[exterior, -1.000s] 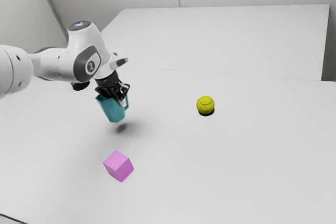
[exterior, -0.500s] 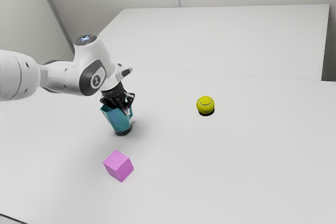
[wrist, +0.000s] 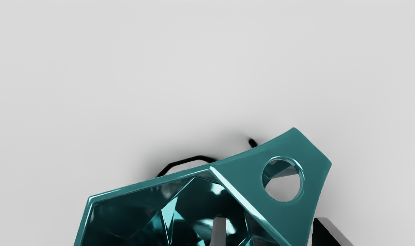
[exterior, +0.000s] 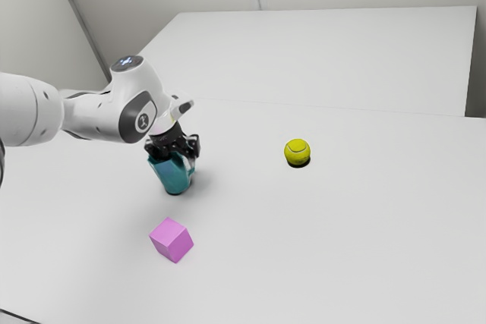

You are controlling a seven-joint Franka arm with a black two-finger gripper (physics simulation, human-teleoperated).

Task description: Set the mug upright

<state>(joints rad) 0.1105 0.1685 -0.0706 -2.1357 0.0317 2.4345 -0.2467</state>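
Observation:
The gripper (exterior: 175, 149) is over the teal mug (exterior: 175, 176), which stands close to upright with its base at the table and its mouth facing up. In the wrist view, the mug (wrist: 252, 171) shows its open mouth and its handle with a round hole. Around the mug's wall and handle, the gripper (wrist: 268, 227) has its fingers wide apart: one finger (wrist: 218, 234) is inside the mouth, away from the wall, and the other is just outside the handle. Part of the rim is cut off in the wrist view.
A pink cube (exterior: 171, 240) lies on the white table (exterior: 342, 225), nearer the exterior camera than the mug. A yellow tennis ball (exterior: 297, 152) rests toward the exterior view's right. The arm comes in from the exterior view's left.
My hand has moved down and toward the exterior view's right, with the mug lowered to the table. The mug leans less than before, and the fingers have spread apart.

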